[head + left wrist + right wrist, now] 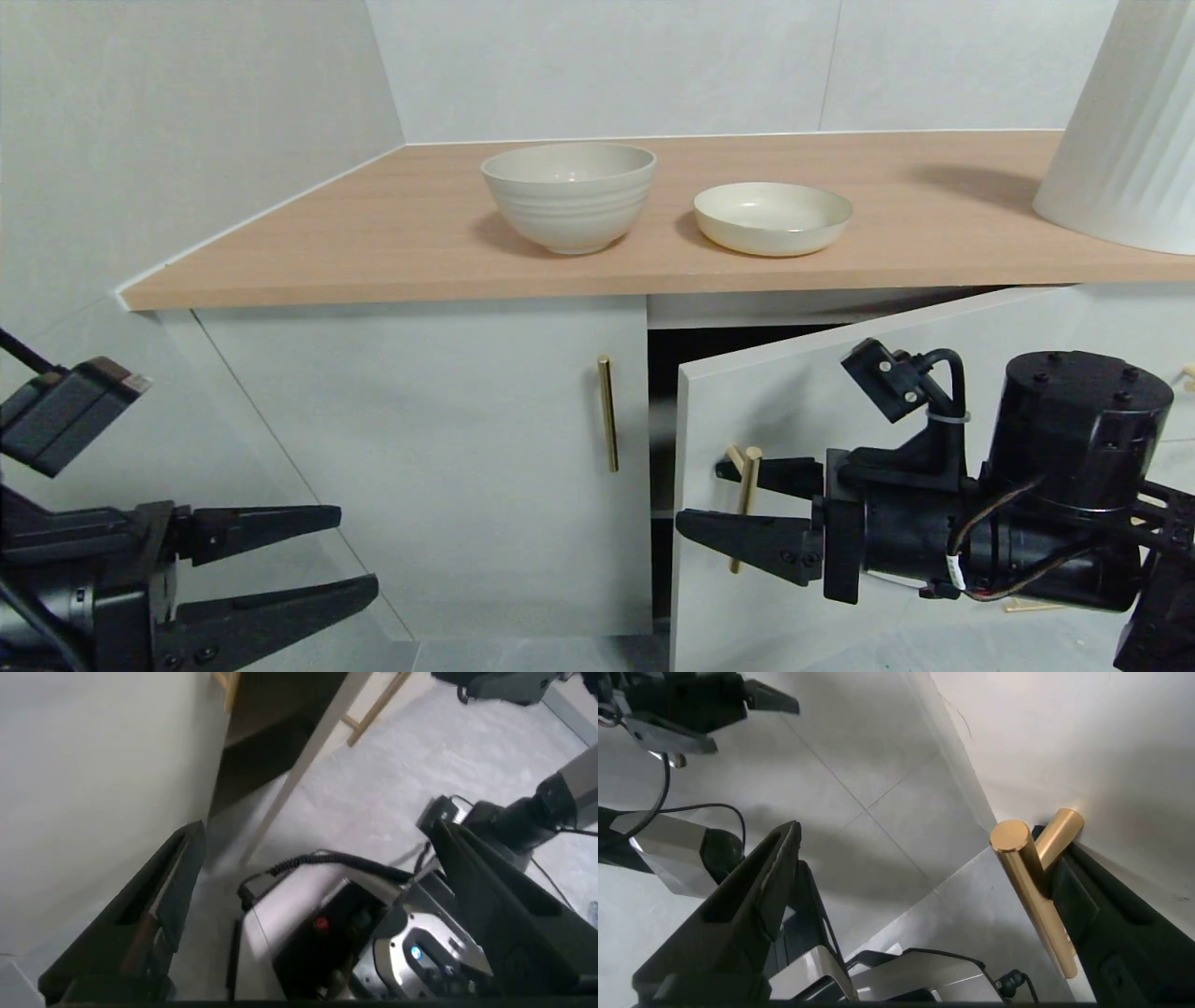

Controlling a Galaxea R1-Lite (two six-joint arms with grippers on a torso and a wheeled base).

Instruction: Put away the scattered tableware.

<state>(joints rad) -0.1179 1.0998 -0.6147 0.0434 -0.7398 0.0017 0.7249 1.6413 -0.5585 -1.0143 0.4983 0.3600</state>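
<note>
A deep bowl (568, 194) and a shallow bowl (772, 217) sit side by side on the tabletop (373, 233). They look ceramic: stiff, slick, breakable, best pinched at the rim. The right end effector (705, 497) straddles the cupboard door handle (745, 509), fingers spread. The left end effector (355, 551) hangs open.

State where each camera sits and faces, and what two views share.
Head: on the robot's head, facing down at countertop, bowl, dish, cabinet; left gripper, right gripper show.
Left wrist: on that arm, looking along open left gripper toward floor.
Right wrist: on that arm, looking along open right gripper at door handle.
Shared: head and right wrist both show that handle between the fingers.
</note>
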